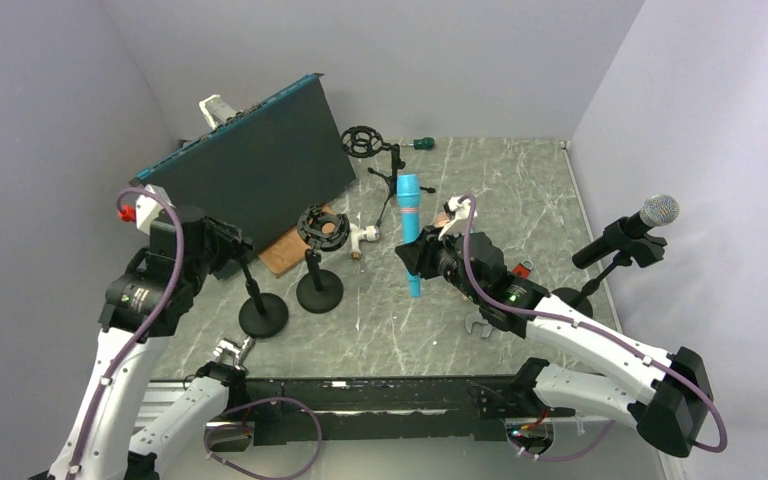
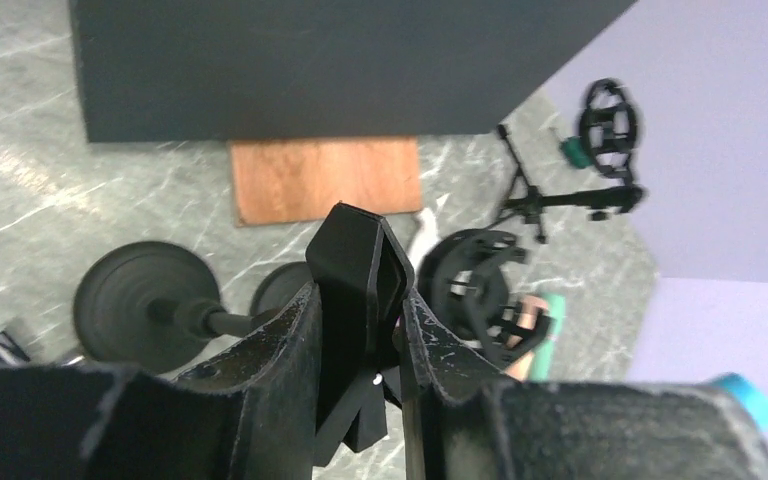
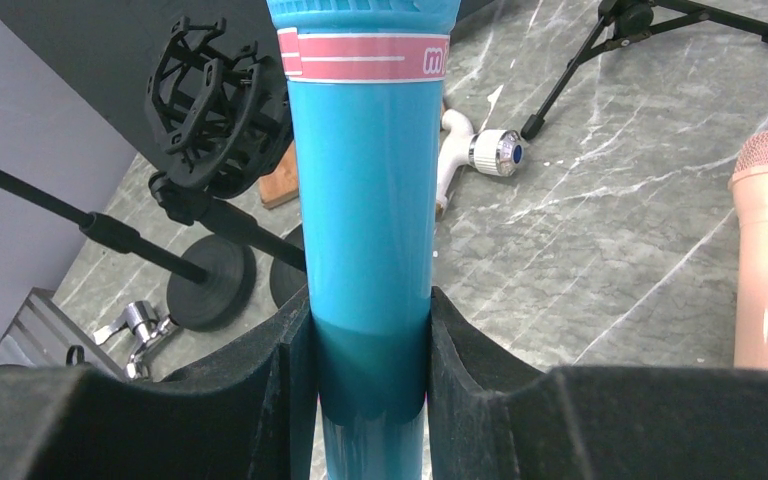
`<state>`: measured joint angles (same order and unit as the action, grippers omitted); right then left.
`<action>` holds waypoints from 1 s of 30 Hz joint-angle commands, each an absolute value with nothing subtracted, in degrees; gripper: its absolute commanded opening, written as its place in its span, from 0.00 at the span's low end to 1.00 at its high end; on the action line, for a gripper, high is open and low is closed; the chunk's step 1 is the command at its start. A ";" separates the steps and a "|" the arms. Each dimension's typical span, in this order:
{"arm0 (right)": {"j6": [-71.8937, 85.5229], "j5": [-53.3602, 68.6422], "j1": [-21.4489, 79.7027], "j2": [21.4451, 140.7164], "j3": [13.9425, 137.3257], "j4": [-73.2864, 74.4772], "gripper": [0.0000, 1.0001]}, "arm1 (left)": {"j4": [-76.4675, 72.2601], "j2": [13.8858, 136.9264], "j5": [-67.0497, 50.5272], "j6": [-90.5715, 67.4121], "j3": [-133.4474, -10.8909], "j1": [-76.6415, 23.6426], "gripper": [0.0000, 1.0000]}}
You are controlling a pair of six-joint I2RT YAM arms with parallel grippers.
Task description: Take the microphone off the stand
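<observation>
Your right gripper [image 3: 368,335] clamped tight on the teal microphone [image 1: 409,215], upright over mid-table, clear of the stand [image 1: 260,312] down at its 8 o'clock, your left gripper [image 2: 360,320] closed on that stand's black clip [image 2: 353,255]

White arms [image 1: 600,345] — black joints [image 1: 150,292], purple cables [image 1: 468,240].

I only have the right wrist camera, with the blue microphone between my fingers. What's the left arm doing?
Observer: The left gripper is shut on the black clip atop a round-based stand.
Operator: Is my microphone free of that clip?
Observer: Yes. From above, the blue microphone, in the right gripper, is well right of the clip, not touching it.
Operator: Any other microphone mounted?
Observer: A silver-headed microphone sits on a black stand at the right edge of the table.
</observation>
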<state>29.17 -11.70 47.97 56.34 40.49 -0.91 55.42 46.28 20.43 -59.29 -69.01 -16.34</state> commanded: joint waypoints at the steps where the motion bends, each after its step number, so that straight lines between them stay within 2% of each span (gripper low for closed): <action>1: 29.19 -12.64 47.46 55.99 40.40 -4.20 0.00 | 67.46 47.80 21.47 -59.67 -58.79 -16.25 0.00; 12: 28.63 -11.69 46.58 59.43 41.27 -5.23 0.00 | 67.48 44.92 21.82 -60.75 -49.27 -16.24 0.01; 14: 28.03 -11.59 46.30 60.50 41.83 -4.43 0.00 | 66.29 45.06 20.76 -59.75 -50.25 -16.22 0.17; 15: 27.41 -11.90 46.20 60.93 42.22 -3.64 0.00 | 65.75 45.23 20.47 -59.18 -50.98 -16.24 0.31; 17: 25.86 -13.63 45.86 61.75 42.73 -1.23 0.00 | 64.81 45.70 20.52 -58.11 -53.08 -16.26 0.70; 18: 24.96 -14.49 45.69 62.10 42.92 0.31 0.00 | 64.97 46.10 21.01 -58.02 -54.46 -16.26 0.85; 19: 24.09 -15.21 45.38 62.51 42.97 2.09 0.00 | 65.11 46.52 21.71 -57.59 -55.94 -16.26 0.93; 21: 22.84 -16.65 44.31 63.51 43.01 5.80 0.00 | 65.04 47.74 22.71 -55.43 -59.29 -16.23 0.99; 26: 20.41 -17.97 40.45 68.74 44.74 16.65 0.00 | 62.59 48.94 24.44 -48.41 -67.99 -16.26 0.99; 30: 18.13 -19.11 39.46 75.47 48.88 23.15 0.00 | 51.71 44.71 19.76 -35.99 -71.89 -16.26 0.98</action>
